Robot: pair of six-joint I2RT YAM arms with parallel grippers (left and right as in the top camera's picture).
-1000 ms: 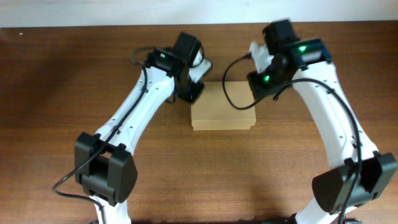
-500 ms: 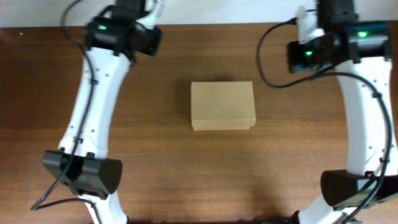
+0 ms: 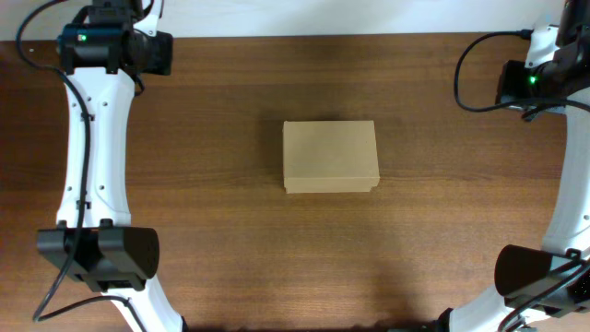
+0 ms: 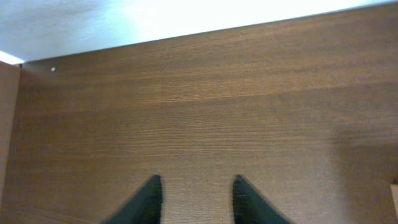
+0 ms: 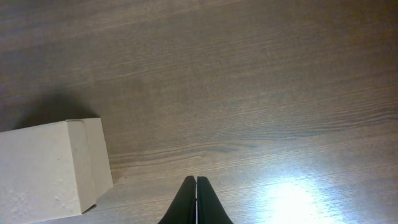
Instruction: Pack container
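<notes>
The container [image 3: 330,156] is a plain tan cardboard box with its lid shut, at the middle of the table. It also shows in the right wrist view [image 5: 50,165] at the lower left. My left gripper [image 4: 194,182] is open and empty over bare wood at the far left corner; in the overhead view the left arm head [image 3: 115,44] is far from the box. My right gripper [image 5: 196,180] is shut and empty, above the table to the right of the box; its arm head [image 3: 544,78] is at the far right edge.
The brown wooden table [image 3: 230,249] reaches a white wall at the back [image 4: 186,18]. The table's left end shows in the left wrist view [image 4: 7,124]. No other objects are in view.
Both arms have pulled away from the box, the left to the far left corner and the right to the far right edge. The box has stayed in place, shut.
</notes>
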